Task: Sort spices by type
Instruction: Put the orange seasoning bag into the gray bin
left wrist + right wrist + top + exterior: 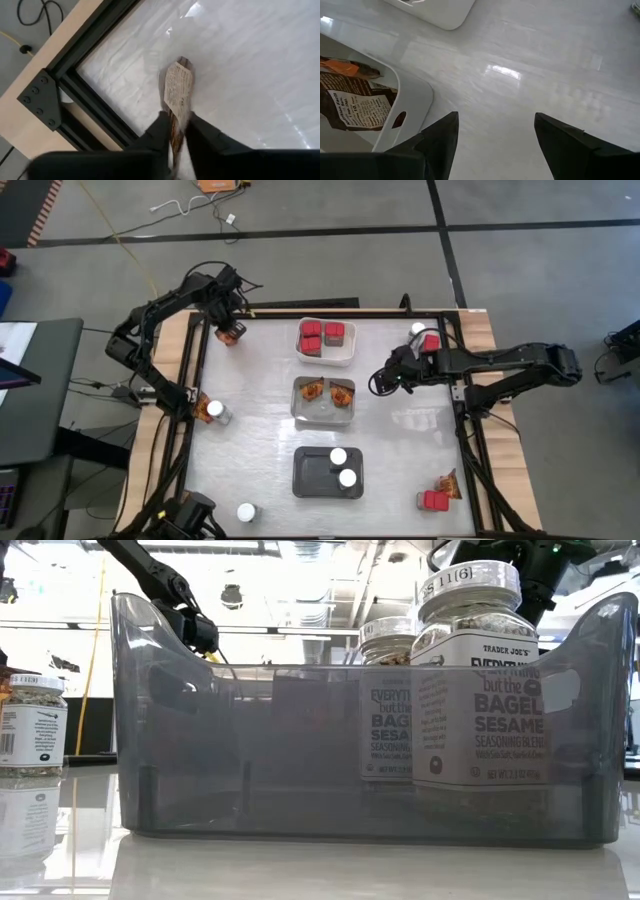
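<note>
The white table (250,410) is sitting inside a wooden frame on a grey floor with black tape lines. Three trays are lying in a row down the middle. The white tray (327,356) is holding three red boxes (321,336). The clear tray (322,410) just below it is holding two orange-brown crinkly packets (327,391). The dark grey tray (327,473) is holding two jars with round white lids (343,466); up close they are showing bagel sesame labels and pale seeds inside.

The left gripper (232,331) is hanging over the far left corner of the table. Its fingers (200,132) are pinching a crinkly packet (178,95) that is brown with a pale printed label.

The right gripper (385,376) is hanging just beside the clear tray with its fingers (565,145) spread wide and nothing between them.

More jars are standing at the left edge (218,413) and the near edge (246,512). A red box and a packet (438,496) are lying together near the right corner.
</note>
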Available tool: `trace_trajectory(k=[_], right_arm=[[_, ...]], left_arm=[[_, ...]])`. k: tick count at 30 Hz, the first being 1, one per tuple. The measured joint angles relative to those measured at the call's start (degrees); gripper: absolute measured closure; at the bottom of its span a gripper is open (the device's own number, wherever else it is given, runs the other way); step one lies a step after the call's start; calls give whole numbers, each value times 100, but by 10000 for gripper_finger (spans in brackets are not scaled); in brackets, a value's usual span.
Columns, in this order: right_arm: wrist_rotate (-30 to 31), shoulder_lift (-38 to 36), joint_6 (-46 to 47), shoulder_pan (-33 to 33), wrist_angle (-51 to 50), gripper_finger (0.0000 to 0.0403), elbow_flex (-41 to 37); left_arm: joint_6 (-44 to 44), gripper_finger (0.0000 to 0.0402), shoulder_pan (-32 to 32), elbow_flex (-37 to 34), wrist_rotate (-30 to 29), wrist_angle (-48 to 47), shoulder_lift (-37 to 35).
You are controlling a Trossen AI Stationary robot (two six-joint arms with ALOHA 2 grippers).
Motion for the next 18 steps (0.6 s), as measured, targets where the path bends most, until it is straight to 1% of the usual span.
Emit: trace_trajectory(k=[2, 4, 6, 9, 11, 13, 18], right_arm=[[2, 1, -3, 0, -5, 117, 0], [3, 0, -130, -2, -36, 117, 0], [5, -1, -294, -2, -66, 117, 0], [-11, -1, -292, -2, -51, 117, 0], [-225, -1, -204, -2, 12, 117, 0], [-317, -1, -222, 11, 44, 117, 0], [-328, -1, -1106, 205, 365, 117, 0]], left_arm=[[52, 389, 0, 0, -27, 0, 0], [121, 396, 0, 0, -32, 0, 0], [159, 400, -7, 0, -34, -2, 0], [155, 401, -56, 0, -31, -26, -21], [147, 401, -124, 1, -24, -73, -126], [98, 401, -236, 62, -20, -230, -264], [-227, 401, -764, 240, -10, -586, -733]])
